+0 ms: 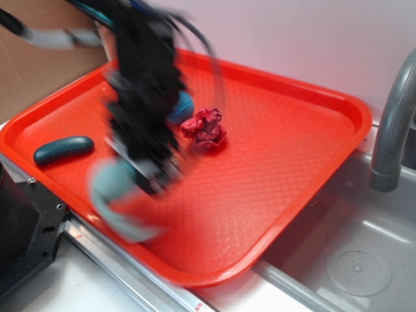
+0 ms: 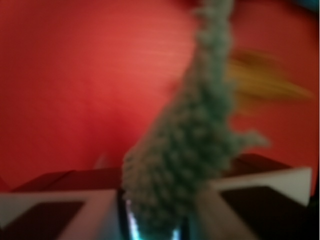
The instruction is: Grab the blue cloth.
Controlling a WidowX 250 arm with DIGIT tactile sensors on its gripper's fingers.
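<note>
The blue cloth point(image 1: 112, 190) is a pale blue-grey terry rag hanging from my gripper point(image 1: 155, 177) over the front left part of the red tray point(image 1: 305, 97). Its lower end trails down to the tray floor. The arm is blurred with motion. In the wrist view the cloth point(image 2: 195, 145) fills the middle of the picture, and my gripper point(image 2: 165, 202) is shut on its near end, with the rest stretching away over the red tray floor.
A dark teal oblong object point(image 1: 63, 149) lies at the tray's left. A red fabric wad point(image 1: 205, 129) sits mid-tray, with a bright blue ball point(image 1: 184, 107) half hidden behind the arm. A grey faucet point(image 1: 393, 123) and a sink point(image 1: 357, 266) are at the right. A brownish blur point(image 2: 265, 80) shows beyond the cloth.
</note>
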